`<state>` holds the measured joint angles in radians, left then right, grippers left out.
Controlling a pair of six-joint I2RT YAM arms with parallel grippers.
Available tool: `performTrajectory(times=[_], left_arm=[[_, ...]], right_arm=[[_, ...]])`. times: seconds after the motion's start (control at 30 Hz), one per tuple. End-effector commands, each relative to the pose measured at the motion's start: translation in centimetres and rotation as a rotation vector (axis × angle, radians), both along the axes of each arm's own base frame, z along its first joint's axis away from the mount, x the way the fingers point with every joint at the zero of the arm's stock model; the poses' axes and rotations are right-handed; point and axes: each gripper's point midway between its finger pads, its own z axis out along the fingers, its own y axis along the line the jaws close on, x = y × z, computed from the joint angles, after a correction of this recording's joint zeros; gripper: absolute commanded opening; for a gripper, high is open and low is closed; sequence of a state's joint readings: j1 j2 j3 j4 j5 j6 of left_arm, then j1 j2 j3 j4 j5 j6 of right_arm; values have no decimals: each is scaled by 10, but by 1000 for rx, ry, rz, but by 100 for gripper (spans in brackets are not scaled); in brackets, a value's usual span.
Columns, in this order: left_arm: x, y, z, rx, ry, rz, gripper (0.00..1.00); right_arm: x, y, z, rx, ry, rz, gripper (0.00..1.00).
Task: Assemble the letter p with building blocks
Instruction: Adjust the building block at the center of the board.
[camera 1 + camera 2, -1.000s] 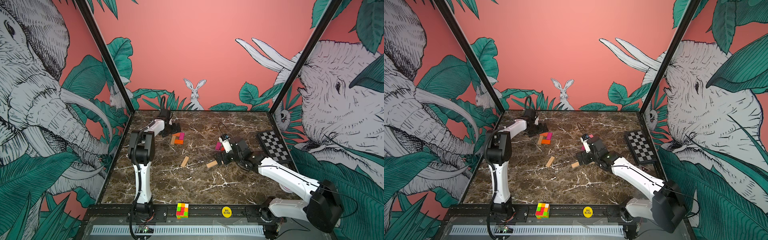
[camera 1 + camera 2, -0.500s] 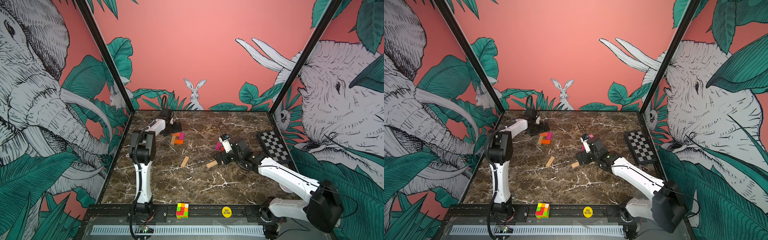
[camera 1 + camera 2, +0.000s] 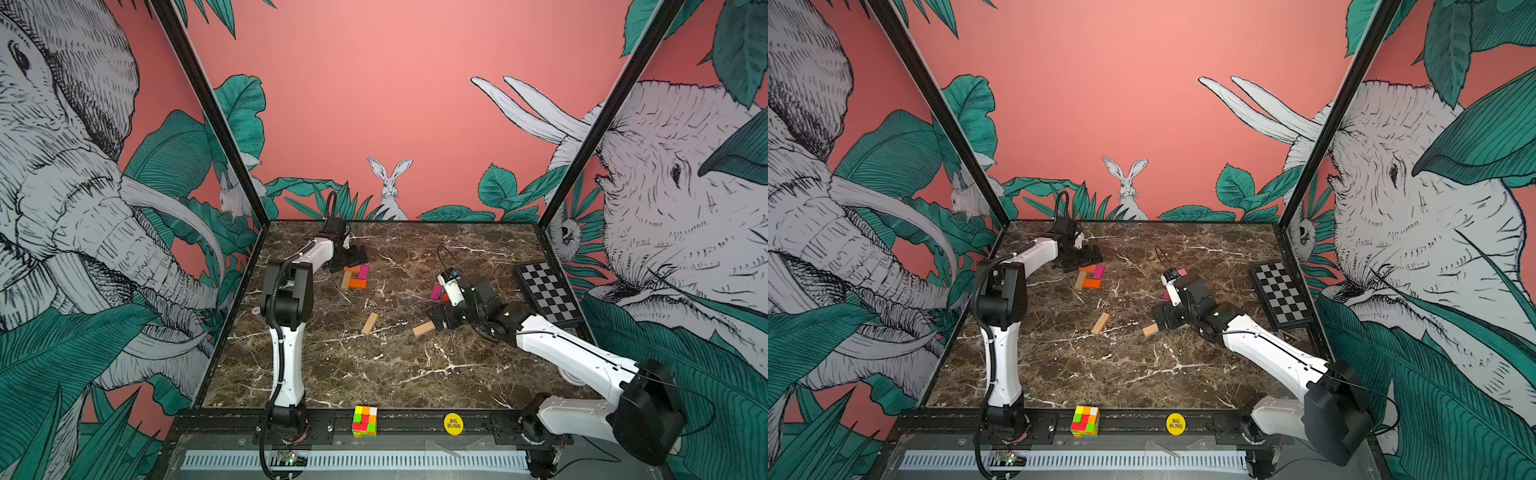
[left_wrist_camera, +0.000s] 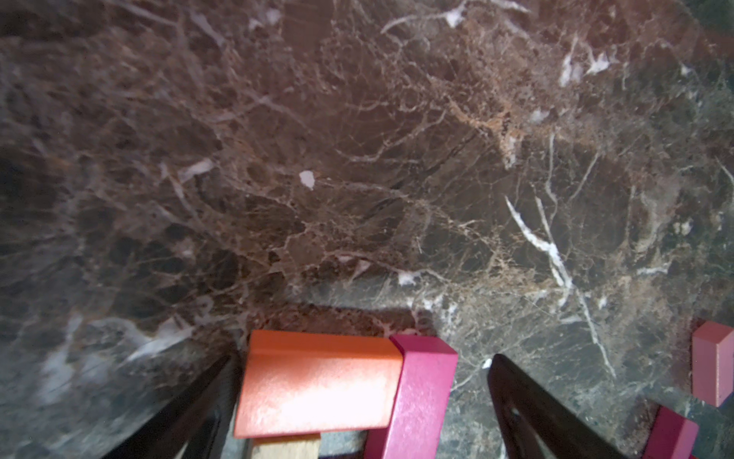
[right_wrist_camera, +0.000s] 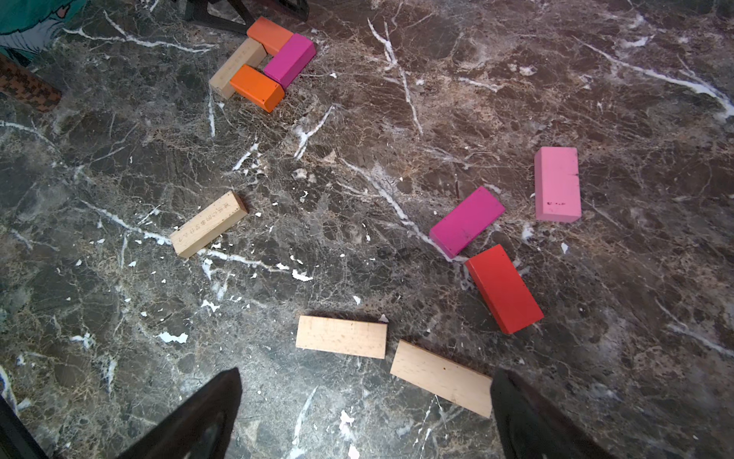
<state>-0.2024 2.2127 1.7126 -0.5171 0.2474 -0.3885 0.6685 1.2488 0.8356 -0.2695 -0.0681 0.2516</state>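
Toward eleven o'clock on the bench [image 3: 395,374], four of the building blocks [image 3: 354,277] sit butted into a small ring: a tan brick [image 5: 238,67] at its nine o'clock side, a far orange brick [image 4: 317,381] at twelve, a magenta brick [image 4: 421,397] at three, a near orange brick [image 5: 257,87] at six. My left pincer [image 4: 362,359] is down at the ring's twelve o'clock end, spread wide and gripping nothing. One finger sits hard beside the far orange brick, though I cannot tell if it touches, and the other stands clear of the magenta brick. Close to the bench's middle a lone tan brick [image 3: 369,323] lies by itself.

Out at three o'clock my right pincer [image 5: 367,373] hangs open and empty over two more tan pieces lying nearly end to end: an outer tan brick [image 5: 341,337], and an inner tan brick [image 5: 441,377] whose end comes right up beside one finger. Beyond them, toward one o'clock on the bench, a red brick [image 5: 503,288] and a second magenta brick [image 5: 466,221] lie almost corner to corner, with a pink brick [image 5: 557,183] just apart.
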Motion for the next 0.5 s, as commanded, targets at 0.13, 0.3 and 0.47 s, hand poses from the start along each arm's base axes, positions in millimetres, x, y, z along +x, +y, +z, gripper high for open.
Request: performTrajectory(times=[0.13, 0.3, 0.47], left_arm=[[-6, -7, -5, -4, 28, -21, 99], [-6, -8, -5, -8, 29, -23, 99], [-6, -9, -5, -8, 30, -26, 99]], right_arm=[[1, 2, -5, 12, 8, -2, 98], [1, 2, -6, 12, 11, -3, 98], [1, 2, -6, 11, 12, -2, 98]])
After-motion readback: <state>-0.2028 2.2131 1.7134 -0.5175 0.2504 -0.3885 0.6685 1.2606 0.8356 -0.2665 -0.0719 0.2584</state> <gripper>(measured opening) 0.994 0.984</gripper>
